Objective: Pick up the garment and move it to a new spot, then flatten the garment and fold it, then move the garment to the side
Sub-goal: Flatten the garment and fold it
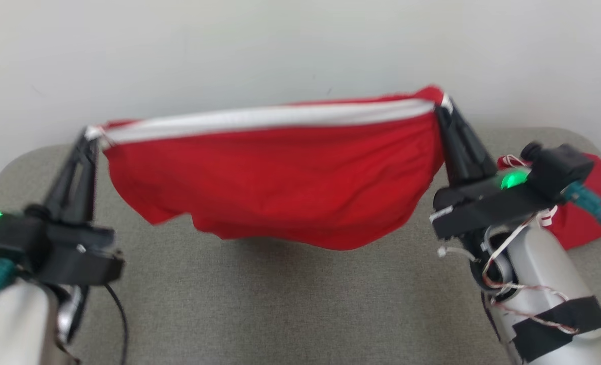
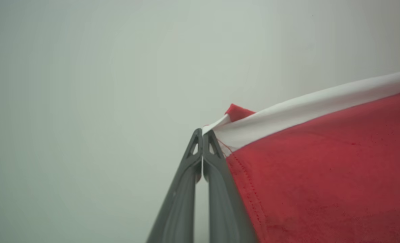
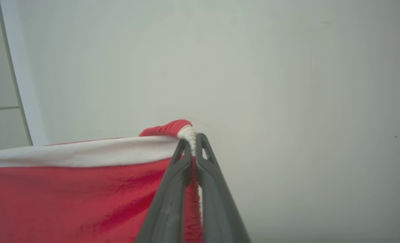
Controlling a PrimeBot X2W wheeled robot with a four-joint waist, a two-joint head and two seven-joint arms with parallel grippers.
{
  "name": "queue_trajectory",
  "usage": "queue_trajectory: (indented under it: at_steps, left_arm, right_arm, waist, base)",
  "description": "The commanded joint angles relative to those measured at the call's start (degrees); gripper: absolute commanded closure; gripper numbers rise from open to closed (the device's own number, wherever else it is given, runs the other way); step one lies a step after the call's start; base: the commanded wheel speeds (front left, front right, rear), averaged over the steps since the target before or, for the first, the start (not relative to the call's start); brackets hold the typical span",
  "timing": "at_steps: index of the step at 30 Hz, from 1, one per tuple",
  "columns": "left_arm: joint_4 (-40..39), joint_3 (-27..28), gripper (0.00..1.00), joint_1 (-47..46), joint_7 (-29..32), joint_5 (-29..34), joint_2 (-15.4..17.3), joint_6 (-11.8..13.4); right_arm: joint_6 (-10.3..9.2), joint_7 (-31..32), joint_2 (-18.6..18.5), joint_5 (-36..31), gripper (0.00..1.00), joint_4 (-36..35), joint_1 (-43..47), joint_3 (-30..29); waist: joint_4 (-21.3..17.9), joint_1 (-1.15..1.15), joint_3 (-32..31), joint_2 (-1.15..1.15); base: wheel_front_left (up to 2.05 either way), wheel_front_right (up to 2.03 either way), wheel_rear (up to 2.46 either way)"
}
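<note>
One garment [image 1: 280,192] held taut, red cloth [image 1: 581,228] half-hidden

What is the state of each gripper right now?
Left gripper: shut on the garment.
Right gripper: shut on the garment, at the opposite end.

Silvery forearms [image 1: 538,284] bear black tape [image 1: 559,324], black wrist blocks [image 1: 488,208], green lights [image 1: 512,179] and dark fingers [image 1: 462,147].

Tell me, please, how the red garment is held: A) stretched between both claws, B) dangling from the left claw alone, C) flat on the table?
A: the red garment hangs above the table, its white band pinched at one end by the left claw and at the other by the right claw.
</note>
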Motion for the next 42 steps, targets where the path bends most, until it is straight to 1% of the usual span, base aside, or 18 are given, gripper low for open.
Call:
queue_trajectory:
  at_steps: [1, 5, 8, 10, 12, 15, 16, 19, 21, 22, 23, 26, 28, 30, 32, 36, 39, 42]
  left_arm:
    - [-0.87, -0.21, 1.0, -2.63, 0.07, -0.54, 2.46, 0.18]
    - [-2.79, -1.6, 1.0, -8.42, 3.09, -3.06, 7.64, 0.17]
    - [-3.16, -3.02, 1.0, -10.84, 6.09, -4.82, 9.98, 0.17]
    - [-2.83, -4.51, 1.0, -11.61, 7.36, -6.24, 10.24, 0.16]
    - [-1.38, -6.0, 1.0, -11.78, 8.76, -7.21, 10.16, 0.14]
    - [3.09, -9.43, 1.0, -14.34, 10.2, -8.74, 9.01, 0.14]
    - [3.09, -9.43, 1.0, -14.34, 10.2, -8.74, 9.01, 0.14]
    - [9.74, -11.88, 1.0, -22.12, 10.51, -8.49, 8.46, 0.15]
    - [13.69, -13.28, 1.0, -29.39, 9.12, -7.12, 7.88, 0.14]
    - [15.8, -13.35, 1.0, -33.33, 8.53, -6.19, 7.85, 0.15]
    - [17.06, -13.43, 1.0, -37.56, 7.0, -4.91, 7.99, 0.25]
    - [20.65, -13.17, 1.0, -47.61, 2.59, -1.68, 7.98, 1.88]
    - [22.21, -12.88, 1.0, -52.11, 1.02, -0.33, 8.06, 2.83]
    - [23.71, -12.77, 1.0, -54.15, 0.28, -0.34, 7.36, 2.72]
    - [24.86, -12.66, 1.0, -53.65, -0.01, -1.05, 6.88, 2.23]
    - [27.89, -13.3, 1.0, -45.09, -0.09, -4.22, 4.51, 1.15]
    - [30.44, -14.0, 1.0, -36.82, -0.13, -7.17, 2.27, 0.69]
    - [32.73, -13.76, 1.0, -28.7, -0.14, -10.15, -0.46, 0.3]
  right_arm:
    - [-0.15, 0.82, -0.38, 1.01, 1.0, -1.39, -1.66, -0.85]
    - [-0.15, 4.38, -1.15, 3.06, 1.0, -5.22, -4.13, -2.45]
    - [-0.15, 8.07, -1.05, 3.87, 1.0, -7.83, -4.97, -3.04]
    - [-0.15, 10.68, -0.57, 4.26, 1.0, -8.45, -4.83, -2.8]
    - [-0.15, 14.49, -0.15, 4.36, 1.0, -7.19, -4.82, -1.98]
    - [-0.15, 19.49, 2.1, 6.32, 1.0, -2.76, -7.87, -1.35]
    - [-0.15, 19.49, 2.1, 6.32, 1.0, -2.76, -7.87, -1.35]
    - [-0.15, 22.93, 4.43, 8.41, 1.0, 3.96, -14.96, -2.11]
    - [-0.15, 21.64, 5.35, 8.32, 1.0, 8.7, -22.32, -4.47]
    - [-0.15, 19.98, 5.92, 8.73, 1.0, 11.05, -26.23, -6.77]
    - [-0.15, 18.05, 6.42, 9.54, 1.0, 13.48, -30.04, -9.29]
    - [-0.16, 9.56, 7.34, 10.31, 1.0, 19.9, -40.21, -16.5]
    - [-0.21, 3.98, 6.16, 8.65, 1.0, 22.9, -45.03, -19.21]
    - [-0.23, 1.76, 4.95, 8.73, 1.0, 26.43, -46.77, -20.58]
    - [-0.23, 2.28, 4.38, 9.88, 1.0, 29.49, -46.35, -20.08]
    - [-0.22, 8.19, 3.53, 12.78, 1.0, 34.32, -38.97, -14.13]
    - [-0.16, 14.56, 3.53, 17.57, 1.0, 35.43, -31.98, -9.57]
    - [-0.14, 22.1, 3.74, 25.66, 1.0, 32.36, -24.66, -5.66]
  waist:
    - [-0.64, 0.01, -1.18, 0.0]
    - [-0.7, 0.01, -0.36, 0.0]
    - [-0.76, 0.01, 2.09, 0.0]
    - [-0.82, 0.01, 4.89, 0.0]
    - [-0.94, 0.01, 8.46, 0.0]
    - [-0.91, 0.01, 14.3, 0.0]
    - [-0.91, 0.01, 14.3, 0.0]
    - [-0.63, 0.01, 19.31, 0.0]
    - [-0.44, 0.01, 21.67, 0.0]
    - [-0.19, 0.01, 22.63, 0.0]
    - [-0.01, 0.01, 23.52, 0.0]
    - [0.41, 0.01, 24.2, 0.0]
    - [0.71, 0.01, 24.23, 0.0]
    - [1.09, 0.01, 23.98, 0.0]
    - [1.18, 0.01, 24.1, 0.0]
    - [0.95, 0.01, 24.37, 0.0]
    - [0.6, 0.01, 24.29, 0.0]
    - [0.32, 0.01, 23.88, 0.0]
  base:
    - [0.0, 0.0, 0.0]
    - [0.0, 0.0, 0.0]
    - [0.0, 0.0, 0.0]
    - [0.0, 0.0, 0.0]
    - [0.0, 0.0, 0.0]
    - [0.0, 0.0, 0.0]
    - [0.0, 0.0, 0.0]
    - [0.0, 0.0, 0.0]
    - [0.0, 0.0, 0.0]
    - [0.0, 0.0, 0.0]
    - [0.0, 0.0, 0.0]
    - [0.0, 0.0, 0.0]
    - [0.0, 0.0, 0.0]
    - [0.0, 0.0, 0.0]
    - [0.0, 0.0, 0.0]
    - [0.0, 0.0, 0.0]
    - [0.0, 0.0, 0.0]
    - [0.0, 0.0, 0.0]
